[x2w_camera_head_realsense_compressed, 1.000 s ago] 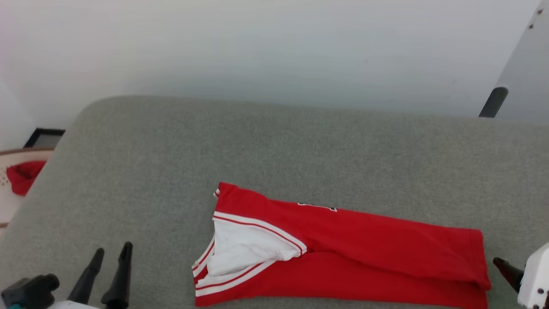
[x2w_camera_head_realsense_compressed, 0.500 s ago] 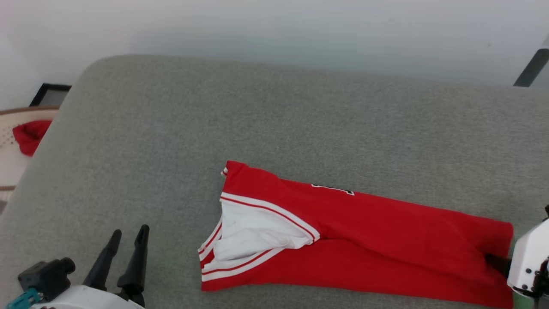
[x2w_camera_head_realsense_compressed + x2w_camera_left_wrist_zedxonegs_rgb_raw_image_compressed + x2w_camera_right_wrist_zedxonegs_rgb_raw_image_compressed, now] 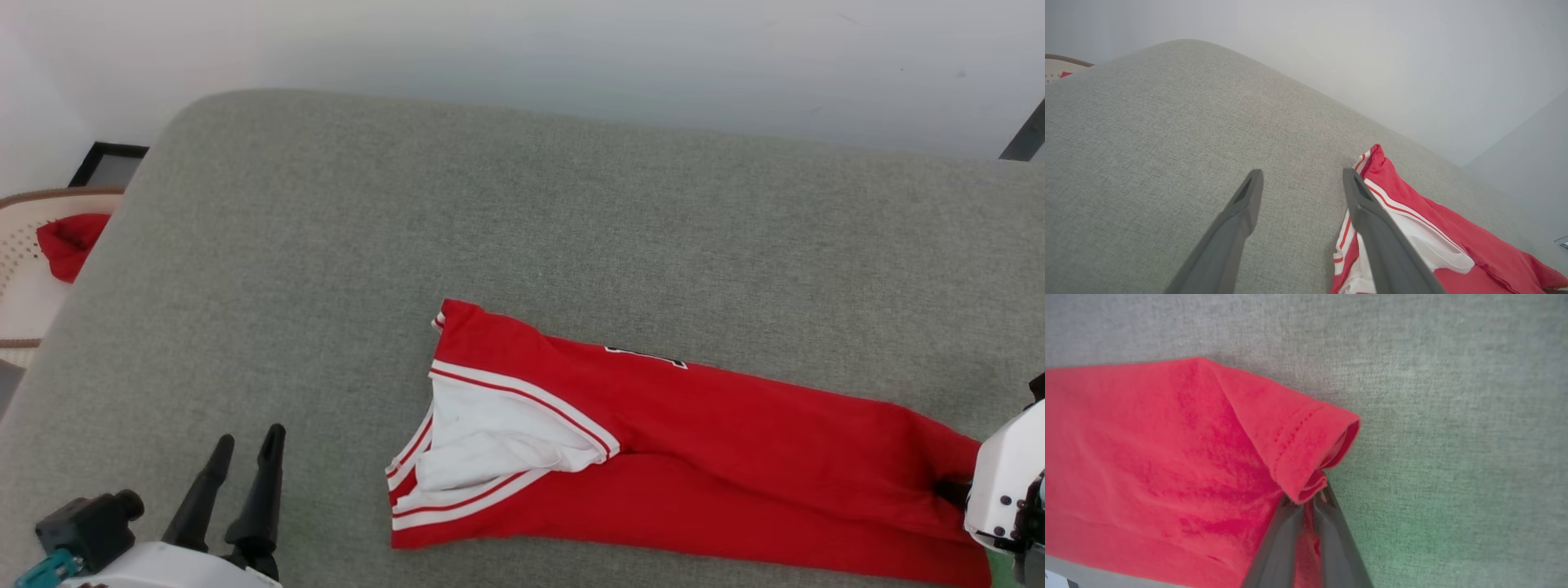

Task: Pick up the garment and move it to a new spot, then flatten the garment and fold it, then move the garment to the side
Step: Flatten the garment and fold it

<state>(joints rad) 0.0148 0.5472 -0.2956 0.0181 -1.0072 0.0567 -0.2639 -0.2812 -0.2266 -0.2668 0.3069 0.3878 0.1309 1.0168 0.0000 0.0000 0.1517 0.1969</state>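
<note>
We see garment (image 3: 735, 457) folded into long red strip on grey cushion (image 3: 408, 204), near its front right. White sleeve with striped trim at strip's left end; sliver of black print at far edge. Our right gripper (image 3: 1308, 500) pinches hem fold at strip's right end, fingers closed on cloth. Our left gripper (image 3: 248, 437) gapes wide, empty, over bare cushion, left of sleeve, apart from it. Pale basket (image 3: 65, 194) holding red cloth (image 3: 69, 241) beyond cushion's left edge.

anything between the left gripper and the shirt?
Nothing. Only bare grey cushion lies between the open left gripper and the shirt. The head view shows it most clearly.
</note>
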